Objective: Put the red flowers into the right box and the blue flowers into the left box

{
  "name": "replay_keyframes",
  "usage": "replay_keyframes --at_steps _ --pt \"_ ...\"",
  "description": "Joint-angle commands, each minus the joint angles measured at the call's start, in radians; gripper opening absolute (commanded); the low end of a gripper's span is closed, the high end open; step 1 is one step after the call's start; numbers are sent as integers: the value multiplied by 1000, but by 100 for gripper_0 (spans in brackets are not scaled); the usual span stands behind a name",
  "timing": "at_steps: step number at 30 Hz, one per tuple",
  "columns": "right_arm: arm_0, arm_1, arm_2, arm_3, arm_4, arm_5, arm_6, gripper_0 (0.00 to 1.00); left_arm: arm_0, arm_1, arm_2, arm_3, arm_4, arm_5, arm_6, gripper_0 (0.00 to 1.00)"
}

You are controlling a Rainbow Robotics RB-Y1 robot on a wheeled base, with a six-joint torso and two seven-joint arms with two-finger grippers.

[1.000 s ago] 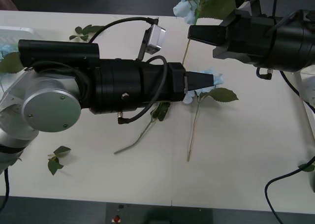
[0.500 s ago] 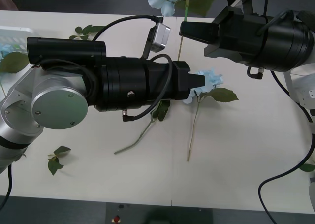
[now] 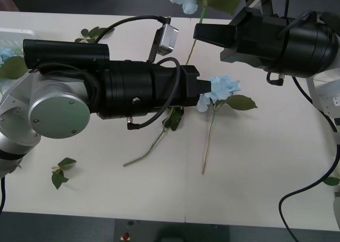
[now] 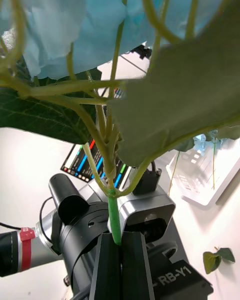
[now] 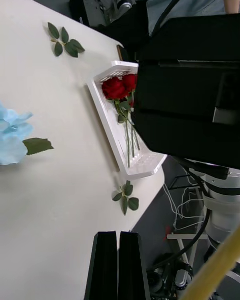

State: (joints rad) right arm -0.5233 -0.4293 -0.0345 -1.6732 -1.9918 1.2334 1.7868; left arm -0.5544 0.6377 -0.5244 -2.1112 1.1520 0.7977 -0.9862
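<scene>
Right claw point(image 4: 119, 260): we see it clenched on a blue flower's stem point(image 4: 114, 220), lifted.
Left claw point(image 5: 119, 265): we see it clenched on the same stem, lower down, beside a blue flower point(image 3: 223, 86) on the counter point(image 3: 255, 173).

- Front view: overhead, facing forward and down on the worktop point(image 3: 255, 162), both arms close below.
- Right wrist view: pressed close under a blue flower point(image 4: 75, 25).
- Left wrist view: looking across the worktop; shares the lying blue flower point(image 5: 12, 140) with front view.

place: robot lab | signs: big white table point(image 3: 255, 189), loose cables point(image 3: 297, 199), a screen with coloured bars point(image 4: 87, 162)
</scene>
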Motion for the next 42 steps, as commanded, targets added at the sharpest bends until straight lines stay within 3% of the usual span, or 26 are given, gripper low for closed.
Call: replay_keyframes --at_steps 1,2,3,4,12,18,23,28,42 --pt "-46 6 1 -19 -12 -3 13 0 -16 71 46 -18 3 -8 27 0" --pt "-46 6 1 -19 -12 -3 13 4 -13 79 52 -19 5 -8 27 0" --pt "-46 6 1 -19 -12 -3 13 63 -1 100 72 -23 9 -9 26 0" --pt "-46 6 1 -19 -12 -3 13 99 8 114 86 -26 12 -9 26 0" --pt "-46 6 1 -19 -12 -3 13 100 120 235 236 -50 58 -9 18 0" --pt "-46 6 1 -19 -12 -3 13 100 288 321 440 -78 86 -8 15 0" --pt "-46 6 1 -19 -12 -3 13 100 482 395 670 -85 100 -8 14 0" --pt "-26 7 1 -10 -4 -3 14 100 619 422 805 -12 94 -8 6 0" --pt "-21 -140 -4 -10 246 43 -86 100 642 453 771 398 86 -8 -218 0"
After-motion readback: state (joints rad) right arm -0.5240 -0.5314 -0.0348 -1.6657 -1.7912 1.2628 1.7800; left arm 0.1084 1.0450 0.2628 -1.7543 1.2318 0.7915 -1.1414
